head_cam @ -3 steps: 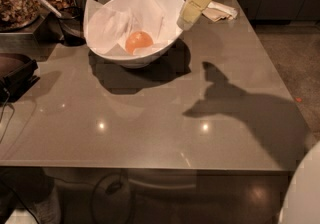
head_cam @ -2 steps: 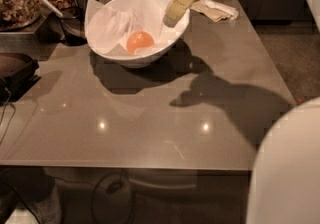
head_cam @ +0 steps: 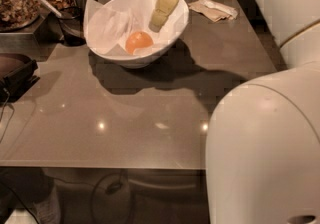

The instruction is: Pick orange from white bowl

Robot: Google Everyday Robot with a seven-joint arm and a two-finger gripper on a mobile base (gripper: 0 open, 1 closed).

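Big grey worktop w/ the white bowl at the back, paper inside. Gripper hangs over the bowl's right side, just above & right of the orange. It's spread wide. Orange sits low in the bowl on the paper. Prob. light, firm, smooth & rolly, so pinch it across the middle, not too hard.

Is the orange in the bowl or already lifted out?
In. The small round orange fruit lies on the crumpled white paper inside the wide glossy white bowl; the yellowish claw hangs close beside it.
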